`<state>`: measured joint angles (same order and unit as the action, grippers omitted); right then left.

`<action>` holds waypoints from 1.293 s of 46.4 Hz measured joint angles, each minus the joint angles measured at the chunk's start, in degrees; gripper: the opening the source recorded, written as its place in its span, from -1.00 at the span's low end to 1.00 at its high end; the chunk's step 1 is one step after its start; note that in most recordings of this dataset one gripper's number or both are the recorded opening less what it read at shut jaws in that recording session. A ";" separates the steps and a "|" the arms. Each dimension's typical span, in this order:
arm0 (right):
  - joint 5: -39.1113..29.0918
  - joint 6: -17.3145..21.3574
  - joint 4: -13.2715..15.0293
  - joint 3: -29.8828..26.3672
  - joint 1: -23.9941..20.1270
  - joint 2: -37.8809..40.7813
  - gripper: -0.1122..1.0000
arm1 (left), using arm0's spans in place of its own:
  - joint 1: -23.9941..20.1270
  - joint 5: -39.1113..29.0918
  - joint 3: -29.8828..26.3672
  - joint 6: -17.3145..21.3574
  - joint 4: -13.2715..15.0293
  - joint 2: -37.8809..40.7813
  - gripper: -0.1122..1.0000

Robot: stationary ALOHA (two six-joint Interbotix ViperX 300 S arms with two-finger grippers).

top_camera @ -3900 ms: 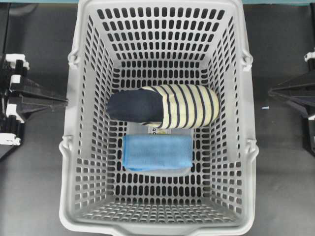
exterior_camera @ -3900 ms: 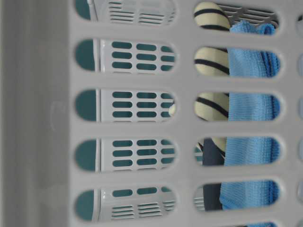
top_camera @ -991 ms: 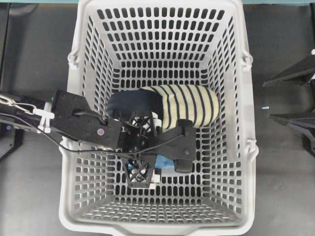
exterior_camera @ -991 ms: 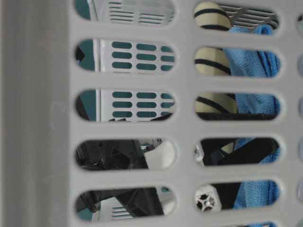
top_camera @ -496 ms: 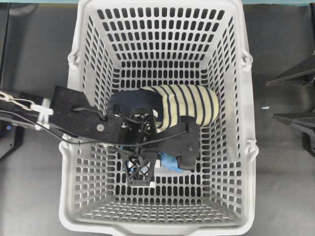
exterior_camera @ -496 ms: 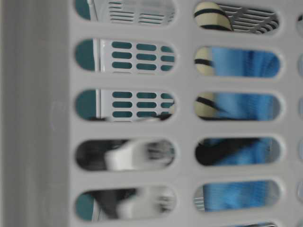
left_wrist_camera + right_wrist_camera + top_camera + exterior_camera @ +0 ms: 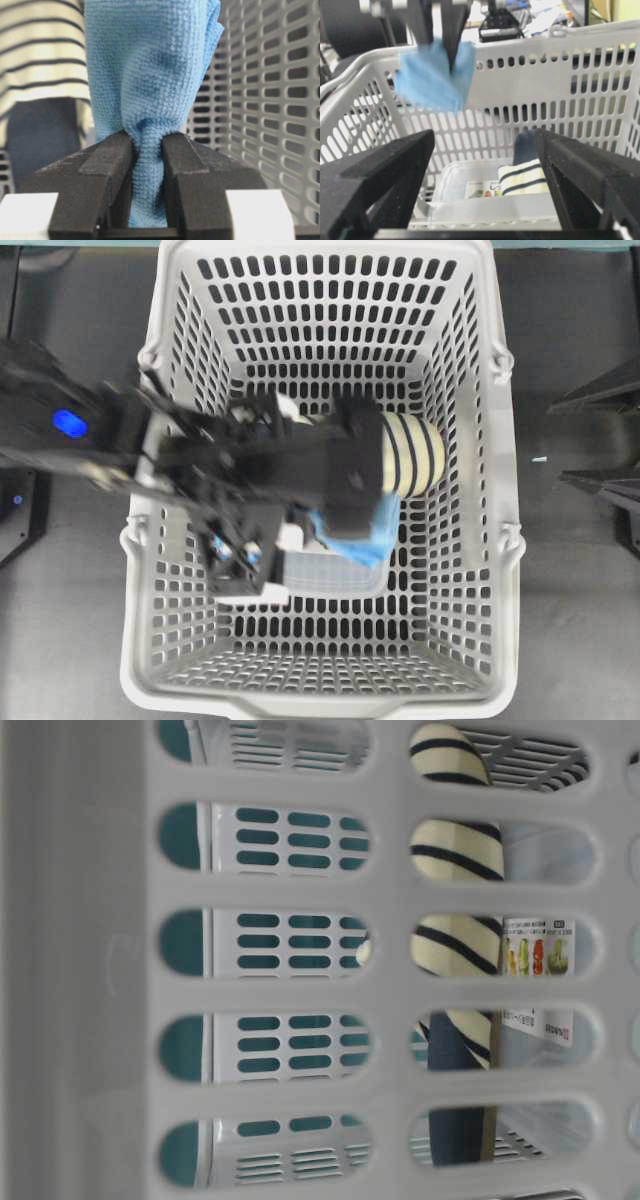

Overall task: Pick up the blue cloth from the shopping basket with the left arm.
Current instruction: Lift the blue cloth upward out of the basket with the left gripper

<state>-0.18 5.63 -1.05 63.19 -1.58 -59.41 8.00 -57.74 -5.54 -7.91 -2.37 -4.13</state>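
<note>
The blue cloth (image 7: pixel 150 75) hangs bunched from my left gripper (image 7: pixel 147 150), whose black jaws are shut on its pinched fold. In the overhead view the left arm is raised and blurred over the shopping basket (image 7: pixel 505 540), with the left gripper (image 7: pixel 340 510) holding the cloth (image 7: pixel 360 540) above the floor. From the right wrist view the cloth (image 7: pixel 435 75) dangles near rim height inside the basket (image 7: pixel 600 65). It is out of the table-level view. My right gripper (image 7: pixel 485 165) is open and empty outside the basket, at the overhead view's right edge (image 7: pixel 556 443).
The navy and cream-striped slipper (image 7: pixel 410 460) lies mid-basket, also in the table-level view (image 7: pixel 455 850). A clear plastic container (image 7: pixel 330 575) with a printed label (image 7: pixel 535 950) lies on the basket floor where the cloth was. Dark table (image 7: pixel 70 340) surrounds the basket.
My left gripper has closed on the blue cloth and lifted it off the clear container. The cloth has left the table-level view. The right arm stays still.
</note>
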 measured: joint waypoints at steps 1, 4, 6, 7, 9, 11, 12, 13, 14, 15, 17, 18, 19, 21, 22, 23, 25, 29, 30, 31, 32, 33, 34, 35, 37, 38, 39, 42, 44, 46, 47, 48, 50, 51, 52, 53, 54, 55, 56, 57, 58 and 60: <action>0.00 0.00 0.00 0.00 0.00 -0.09 0.61 | -0.18 -0.18 -0.53 0.00 0.00 -0.44 -0.56; 0.09 0.00 0.00 0.00 0.09 -0.09 0.61 | -0.70 -0.35 -1.58 0.00 0.00 -1.05 -0.56; 0.18 0.00 0.09 0.09 0.00 -0.09 0.61 | -1.05 -0.53 -2.02 0.00 0.00 -1.23 -0.56; 0.18 0.00 0.00 0.09 0.09 -0.09 0.61 | -1.23 -0.62 -2.11 0.00 0.00 -1.23 -0.56; 0.18 0.00 0.00 0.09 0.00 -0.09 0.61 | -1.41 -0.70 -2.02 0.00 0.00 -1.14 -0.56; 0.18 0.00 0.00 0.18 0.00 0.00 0.61 | -1.58 -0.79 -2.02 0.00 0.00 -1.14 -0.56; 0.18 0.00 0.00 0.18 0.09 0.00 0.61 | -1.58 -0.88 -2.02 0.00 0.00 -1.14 -0.56; 0.26 0.00 0.00 0.18 0.00 -0.09 0.61 | -1.67 -0.88 -2.02 -0.09 0.00 -1.14 -0.56; 0.26 0.00 0.00 0.18 0.00 -0.09 0.61 | -1.67 -0.88 -2.02 -0.09 0.00 -1.14 -0.56; 0.26 0.00 0.00 0.18 0.09 -0.09 0.61 | -1.67 -0.88 -2.02 -0.09 0.00 -1.14 -0.56; 0.26 0.00 0.09 0.18 0.09 -0.09 0.61 | -1.67 -0.88 -2.02 0.00 0.00 -1.14 -0.56; 0.35 0.00 0.00 0.18 0.00 -0.09 0.61 | -1.67 -0.97 -2.02 -0.09 0.00 -1.14 -0.56; 0.44 0.00 0.00 0.18 0.09 -0.09 0.61 | -1.67 -0.97 -2.11 0.00 0.00 -1.14 -0.56; 0.62 0.00 0.00 0.26 0.09 -0.09 0.61 | -1.67 -0.97 -2.11 -0.09 0.00 -1.14 -0.56; 0.70 0.00 0.00 0.26 0.09 -0.09 0.61 | -1.76 -0.97 -2.02 0.00 0.00 -1.14 -0.56; 0.79 0.00 0.00 0.26 0.00 -0.09 0.61 | -1.67 -0.97 -2.02 0.00 0.00 -1.14 -0.56; 0.88 0.00 0.00 0.26 0.09 -0.09 0.61 | -1.76 -0.97 -2.02 -0.09 0.00 -1.14 -0.56; 0.97 0.00 0.00 0.26 0.00 -0.09 0.61 | -1.76 -0.97 -2.11 -0.09 0.00 -1.14 -0.56; 1.05 0.00 0.09 0.26 0.09 -0.09 0.61 | -1.76 -0.97 -2.02 -0.09 0.00 -1.14 -0.56; 1.05 0.00 0.00 0.26 0.09 -0.09 0.61 | -1.76 -0.97 -2.02 -0.09 0.00 -1.14 -0.56; 0.97 0.00 0.00 0.26 0.09 -0.09 0.61 | -1.76 -0.97 -2.02 -0.09 0.00 -1.14 -0.56; 1.05 0.00 0.00 0.26 0.09 -0.09 0.61 | -1.76 -0.97 -2.02 0.00 0.00 -1.14 -0.56; 1.05 0.00 0.00 0.26 0.09 -0.09 0.61 | -1.76 -0.97 -2.02 0.00 0.00 -1.14 -0.56; 0.97 0.00 0.00 0.26 0.00 -0.09 0.61 | -1.85 -0.97 -2.02 -0.09 0.00 -1.14 -0.56; 1.05 0.00 0.00 0.26 0.09 -0.09 0.61 | -1.85 -0.97 -2.11 -0.09 0.00 -1.14 -0.56; 1.05 0.00 0.00 0.26 0.09 -0.09 0.61 | -1.85 -0.97 -2.11 -0.09 0.00 -1.14 -0.56; 1.05 0.00 0.00 0.26 0.09 -0.09 0.61 | -1.85 -0.97 -2.02 -0.09 0.00 -1.14 -0.56; 1.05 0.00 0.00 0.26 0.00 -0.09 0.61 | -1.93 -0.97 -2.02 0.00 0.00 -1.14 -0.56; 1.05 0.00 0.09 0.35 0.09 -0.09 0.61 | -1.93 -0.97 -2.02 0.00 0.00 -1.14 -0.56; 1.05 0.00 0.00 0.26 0.09 -0.09 0.61 | -2.02 -0.97 -2.02 0.00 0.00 -1.14 -0.56; 0.97 0.00 0.00 0.26 0.00 -0.09 0.61 | -2.02 -0.97 -2.11 -0.09 0.00 -1.23 -0.56; 1.05 0.00 0.00 0.26 0.00 -0.09 0.61 | -2.02 -0.88 -2.02 -0.09 0.00 -1.14 -0.56; 1.05 0.00 0.00 0.26 0.00 -0.09 0.61 | -2.02 -0.88 -2.02 0.09 0.00 -1.14 -0.56; 1.05 0.00 0.00 0.35 0.00 -0.09 0.61 | -2.11 -0.88 -2.02 0.18 0.00 -1.14 -0.56; 1.05 0.00 0.00 0.26 0.00 -0.09 0.61 | -2.11 -0.88 -2.02 0.18 0.00 -1.14 -0.56; 1.05 -0.09 0.00 0.26 0.00 -0.09 0.61 | -2.11 -0.97 -2.02 0.35 0.00 -1.14 -0.56; 1.05 0.00 0.00 0.26 0.00 -0.09 0.61 | -2.11 -0.97 -2.02 0.70 0.00 -1.14 -0.56; 0.97 0.00 0.00 0.26 0.09 -0.09 0.61 | -2.20 -0.88 -2.02 1.41 0.00 -1.14 -0.56; 1.05 0.00 0.00 0.26 0.00 -0.09 0.61 | -2.20 -0.97 -2.02 1.93 0.00 -1.14 -0.56; 1.05 0.00 0.00 0.26 0.09 -0.09 0.61 | -2.11 -0.97 -2.02 2.64 0.00 -1.23 -0.56; 1.05 0.00 0.00 0.26 0.00 -0.09 0.61 | -2.20 -0.97 -2.02 3.43 0.00 -1.14 -0.56; 1.05 0.00 0.09 0.26 0.00 -0.09 0.61 | -2.11 -0.97 -2.02 4.48 0.00 -1.14 -0.56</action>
<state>0.88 5.63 -0.97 63.46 -1.58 -59.50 5.89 -58.71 -7.56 -3.43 -2.37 -5.27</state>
